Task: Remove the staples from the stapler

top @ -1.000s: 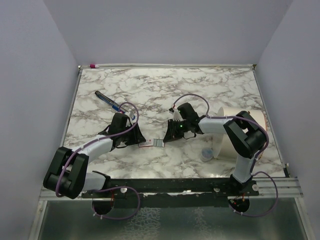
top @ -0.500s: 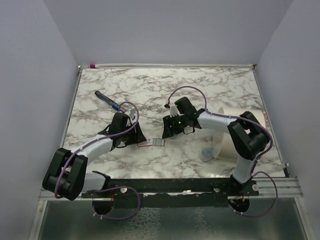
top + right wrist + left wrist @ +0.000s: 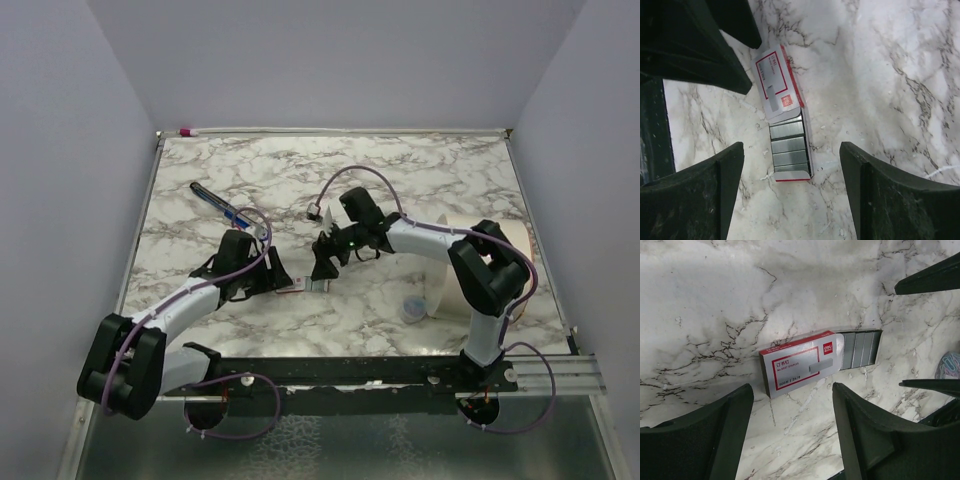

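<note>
The stapler point(image 3: 215, 203), long and black with blue trim, lies alone at the far left of the marble table, its near end just behind my left gripper. A small white box with red print point(image 3: 800, 362) lies between the arms. Its tray is slid out, and silvery strips of staples point(image 3: 788, 145) lie in rows in it. My left gripper point(image 3: 792, 405) is open just short of the box's printed end, with nothing between its fingers. My right gripper point(image 3: 791, 157) is open above the tray end, and its fingers stand apart from the tray on either side.
A big white cylinder tub point(image 3: 470, 265) lies on its side at the right, beside the right arm. Next to it sits a small heap of coloured clips point(image 3: 412, 305). A pink-tipped item point(image 3: 186, 131) rests at the table's back left edge.
Both grippers have opened wider, the right one from nearly shut. The right gripper has moved left over the box's tray. The left arm has shifted slightly. The box has stayed in place.
</note>
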`<action>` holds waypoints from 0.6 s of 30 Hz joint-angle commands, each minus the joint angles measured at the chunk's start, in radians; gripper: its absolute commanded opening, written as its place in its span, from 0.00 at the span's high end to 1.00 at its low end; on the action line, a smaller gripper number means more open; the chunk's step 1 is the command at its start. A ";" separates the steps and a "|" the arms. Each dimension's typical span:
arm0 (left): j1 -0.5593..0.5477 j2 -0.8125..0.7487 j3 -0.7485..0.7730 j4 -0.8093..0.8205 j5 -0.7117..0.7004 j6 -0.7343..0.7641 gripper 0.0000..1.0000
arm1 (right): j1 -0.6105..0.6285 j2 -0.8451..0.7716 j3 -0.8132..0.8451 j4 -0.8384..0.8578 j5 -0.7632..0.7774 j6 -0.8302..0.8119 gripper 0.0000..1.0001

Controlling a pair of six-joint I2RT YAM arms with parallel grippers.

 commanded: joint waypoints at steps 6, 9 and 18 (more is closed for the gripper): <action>-0.003 0.090 0.017 0.066 0.031 -0.027 0.37 | 0.080 -0.067 -0.173 0.201 -0.020 -0.387 0.22; -0.002 0.096 0.023 0.063 0.026 -0.018 0.37 | 0.121 -0.070 -0.213 0.246 0.016 -0.437 0.22; -0.002 0.100 0.025 0.058 0.021 -0.001 0.41 | 0.136 -0.017 -0.184 0.210 0.072 -0.476 0.24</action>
